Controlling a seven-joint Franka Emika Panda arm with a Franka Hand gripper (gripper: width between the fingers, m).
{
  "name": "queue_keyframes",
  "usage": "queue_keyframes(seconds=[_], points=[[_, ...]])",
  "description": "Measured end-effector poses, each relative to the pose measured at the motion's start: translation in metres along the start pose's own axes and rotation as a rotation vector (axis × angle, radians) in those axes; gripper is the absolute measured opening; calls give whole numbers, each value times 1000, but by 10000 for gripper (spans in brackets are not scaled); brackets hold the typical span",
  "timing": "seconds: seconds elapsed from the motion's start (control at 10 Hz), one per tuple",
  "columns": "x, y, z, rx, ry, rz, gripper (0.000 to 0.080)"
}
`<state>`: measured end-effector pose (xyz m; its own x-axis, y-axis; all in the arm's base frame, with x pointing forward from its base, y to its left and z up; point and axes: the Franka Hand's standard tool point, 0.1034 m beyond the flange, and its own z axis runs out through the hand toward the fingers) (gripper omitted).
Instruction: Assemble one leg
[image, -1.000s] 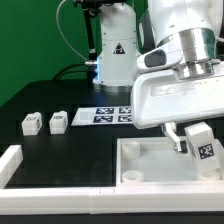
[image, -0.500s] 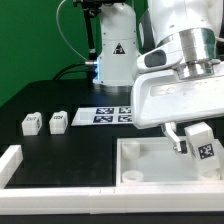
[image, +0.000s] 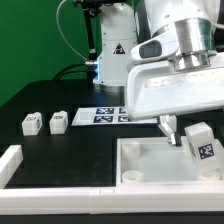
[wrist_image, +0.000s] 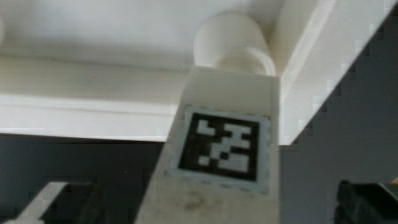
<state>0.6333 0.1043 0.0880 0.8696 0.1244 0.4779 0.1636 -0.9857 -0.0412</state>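
the large white tray-like piece lies on the desk, and a leg stands in it near its corner. the tool hangs beside that leg, jaws wide apart and empty. judged best: keep the leg upright, turning it squarely into its seat.

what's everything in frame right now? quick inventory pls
leg: 1, white with a black-and-white tag, standing on the large tray piece at the exterior view's right, between the open pincer fingers
legs: 2, white, side by side on the black table at the exterior view's left
large tray piece: 1, white with raised rims, front right in the exterior view
marker board: 1, white with black tags, flat on the table at centre
white rim piece: 1, white, at the exterior view's lower left edge
table: 1, black
pincer: 1, white body, open, around the tagged leg
arm: 1, white, upper right
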Motion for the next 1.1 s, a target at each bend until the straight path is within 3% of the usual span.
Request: queue_keyframes(seconds=[0.3, 0.6, 0.7, 0.9, 1.1], points=[[3, -8, -2, 57, -332, 27, 649], [-8, -15, 1, 109, -626, 35, 649], [6, -12, 8, 101, -558, 36, 649], [2, -12, 10, 98, -551, 38, 649], [1, -12, 11, 98, -551, 38, 377]])
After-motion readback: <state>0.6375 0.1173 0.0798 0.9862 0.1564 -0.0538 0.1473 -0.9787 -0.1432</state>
